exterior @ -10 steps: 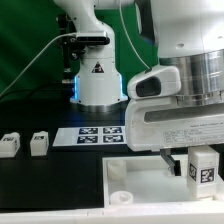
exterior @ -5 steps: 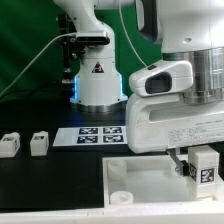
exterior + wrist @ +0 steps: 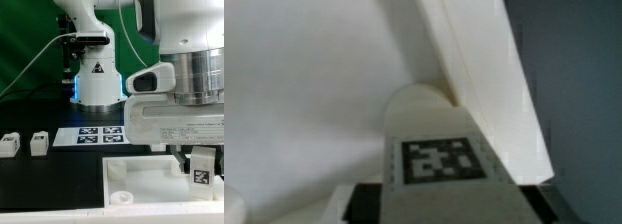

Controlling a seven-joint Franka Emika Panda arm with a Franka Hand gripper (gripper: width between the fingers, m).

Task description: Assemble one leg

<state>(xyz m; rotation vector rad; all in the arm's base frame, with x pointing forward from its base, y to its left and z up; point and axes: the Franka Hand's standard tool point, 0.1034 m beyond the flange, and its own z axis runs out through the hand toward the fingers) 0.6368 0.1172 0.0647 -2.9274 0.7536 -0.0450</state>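
Note:
My gripper [image 3: 199, 157] is shut on a white leg [image 3: 202, 168] with a black-and-white tag and holds it upright over the right part of the large flat white panel [image 3: 150, 178]. In the wrist view the held leg [image 3: 434, 140] fills the middle, its tag facing the camera, and its far end lies near the panel's edge [image 3: 473, 70]. Dark pads [image 3: 367, 203] press on both its sides. Two more white legs [image 3: 11, 145] [image 3: 39, 143] stand on the black table at the exterior view's left.
The marker board [image 3: 98, 134] lies flat behind the panel, in front of the robot's white base [image 3: 98, 80]. A round hole post [image 3: 118, 172] shows at the panel's left corner. Cables hang at the back left.
The gripper with the leg has shifted slightly; the two loose legs and the panel have not moved.

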